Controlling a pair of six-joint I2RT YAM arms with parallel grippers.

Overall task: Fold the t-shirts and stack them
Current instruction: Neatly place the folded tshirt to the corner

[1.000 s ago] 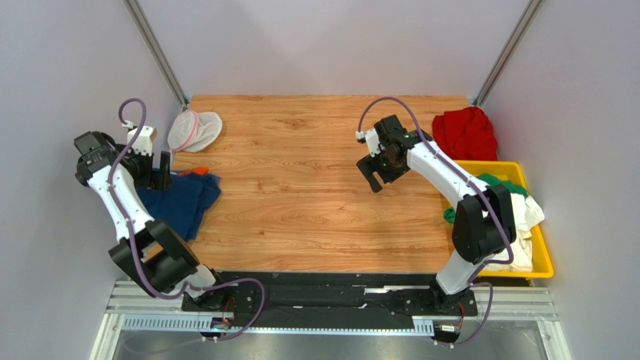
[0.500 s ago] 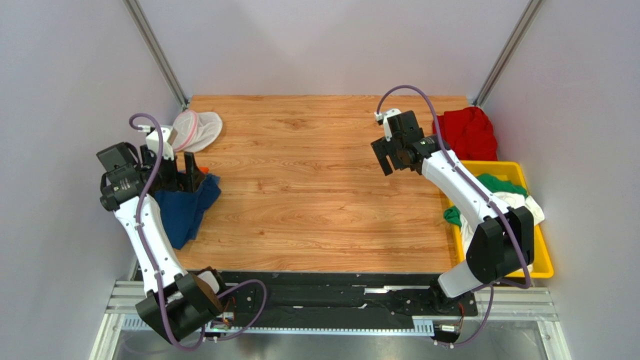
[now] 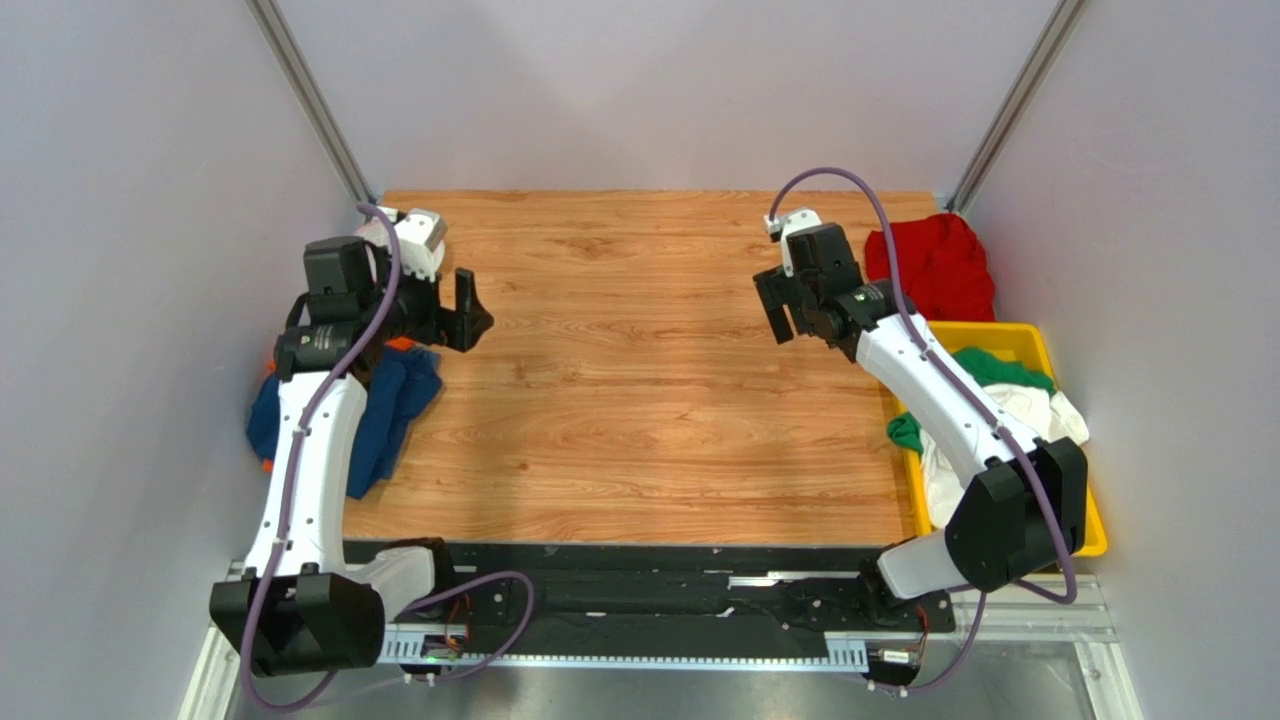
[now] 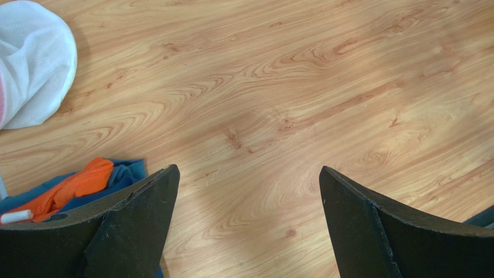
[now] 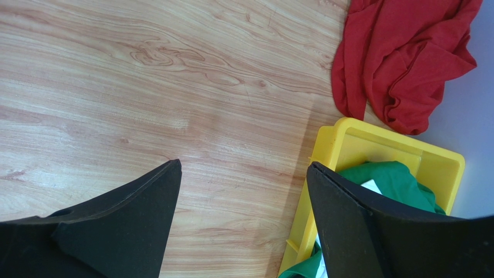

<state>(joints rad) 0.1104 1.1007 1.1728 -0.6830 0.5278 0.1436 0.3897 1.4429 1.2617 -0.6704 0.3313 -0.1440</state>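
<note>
A crumpled navy blue t-shirt (image 3: 373,413) lies at the table's left edge with an orange t-shirt (image 3: 272,365) under it; both show in the left wrist view, the navy (image 4: 130,172) and the orange (image 4: 75,185). A red t-shirt (image 3: 932,263) lies bunched at the far right corner (image 5: 406,58). Green (image 3: 992,365) and white (image 3: 1052,428) t-shirts fill the yellow bin. My left gripper (image 3: 463,309) (image 4: 248,174) is open and empty over bare wood just right of the navy shirt. My right gripper (image 3: 774,312) (image 5: 243,165) is open and empty, left of the red shirt.
The yellow bin (image 3: 1085,518) (image 5: 330,174) stands at the right edge of the table. A white mesh pouch (image 4: 32,58) lies at the far left corner, mostly hidden behind my left arm in the top view. Grey walls close in the table on three sides.
My left gripper has swung from over the navy shirt to the right and farther back. My right gripper has moved right and back, toward the red shirt. Both stay open.
</note>
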